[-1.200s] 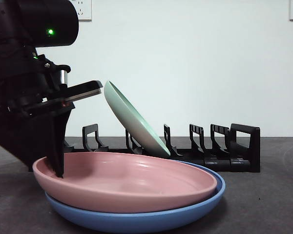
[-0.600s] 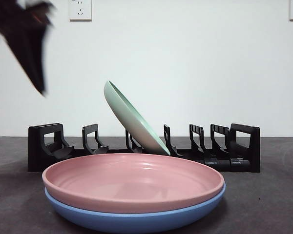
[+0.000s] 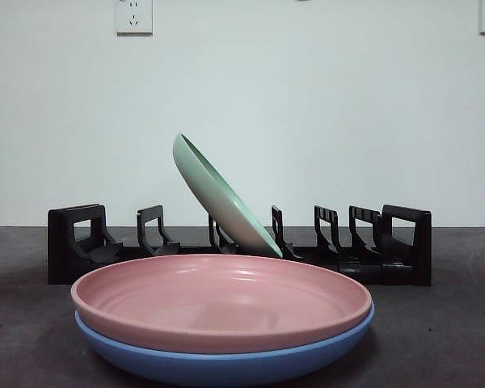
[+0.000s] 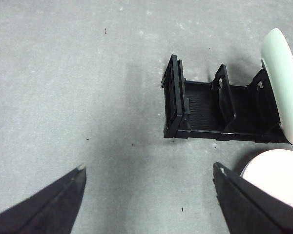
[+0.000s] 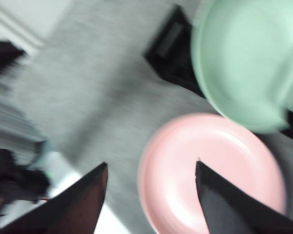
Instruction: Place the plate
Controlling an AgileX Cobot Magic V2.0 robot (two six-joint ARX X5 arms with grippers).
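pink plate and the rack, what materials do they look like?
Pink plate: looks like glazed ceramic or melamine; smooth surface with a soft sheen inside the bowl, thick rounded rim. Cannot tell which.
Rack: likely moulded black plastic; matte finish, thin dividers, some ribbed, grooved base in the left wrist view.

No readable text, labels, brands or numbers anywhere.
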